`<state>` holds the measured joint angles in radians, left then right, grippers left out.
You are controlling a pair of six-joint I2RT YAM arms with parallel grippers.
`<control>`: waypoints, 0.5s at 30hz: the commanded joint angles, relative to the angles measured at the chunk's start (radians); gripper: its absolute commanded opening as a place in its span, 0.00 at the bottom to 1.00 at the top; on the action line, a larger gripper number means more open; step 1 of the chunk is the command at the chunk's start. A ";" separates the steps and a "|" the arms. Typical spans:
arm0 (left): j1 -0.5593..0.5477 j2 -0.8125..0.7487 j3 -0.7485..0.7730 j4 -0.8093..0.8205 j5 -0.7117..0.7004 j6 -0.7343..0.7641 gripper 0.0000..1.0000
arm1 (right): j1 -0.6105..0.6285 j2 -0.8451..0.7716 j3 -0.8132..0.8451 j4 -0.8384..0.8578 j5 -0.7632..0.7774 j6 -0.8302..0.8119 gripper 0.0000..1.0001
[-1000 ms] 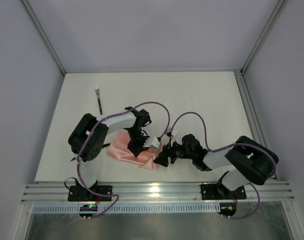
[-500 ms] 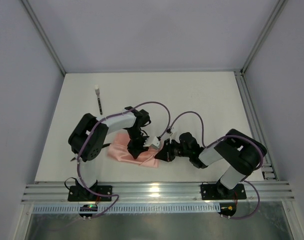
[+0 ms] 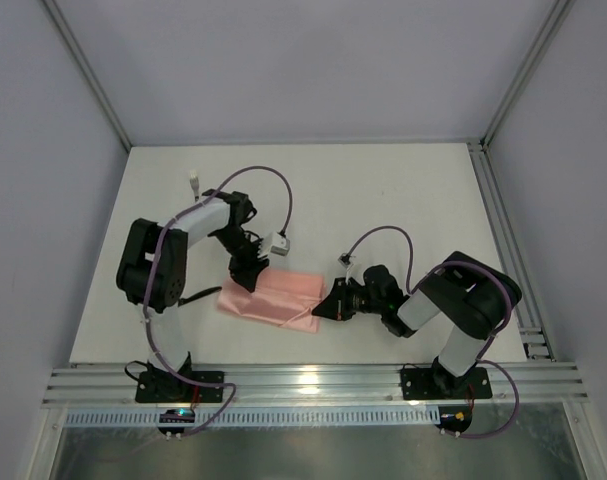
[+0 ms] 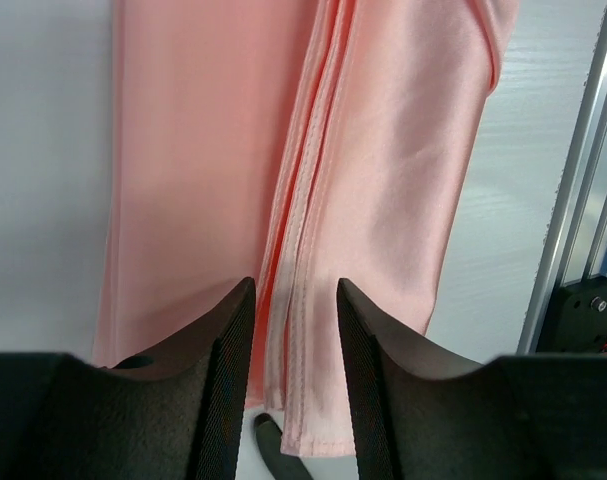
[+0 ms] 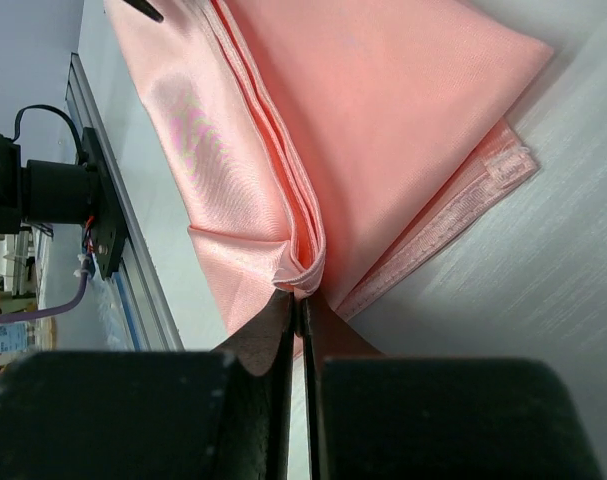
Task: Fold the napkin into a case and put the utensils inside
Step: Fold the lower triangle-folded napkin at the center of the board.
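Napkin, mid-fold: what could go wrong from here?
1. The right gripper pinches only the stacked fold edge of the napkin; layers may slip out or splay when pulled.
2. The left gripper stands open above it, pinning nothing, so a pull could drag the whole napkin.
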<state>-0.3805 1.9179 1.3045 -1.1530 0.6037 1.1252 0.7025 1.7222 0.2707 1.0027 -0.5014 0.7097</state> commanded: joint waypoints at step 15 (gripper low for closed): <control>0.172 -0.158 -0.074 -0.024 -0.067 -0.002 0.44 | -0.005 0.004 0.027 -0.044 -0.009 -0.023 0.04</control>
<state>-0.2127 1.8187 1.2591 -1.1606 0.5713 1.1282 0.7025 1.7218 0.2790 0.9863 -0.5095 0.7101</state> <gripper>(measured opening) 0.441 0.046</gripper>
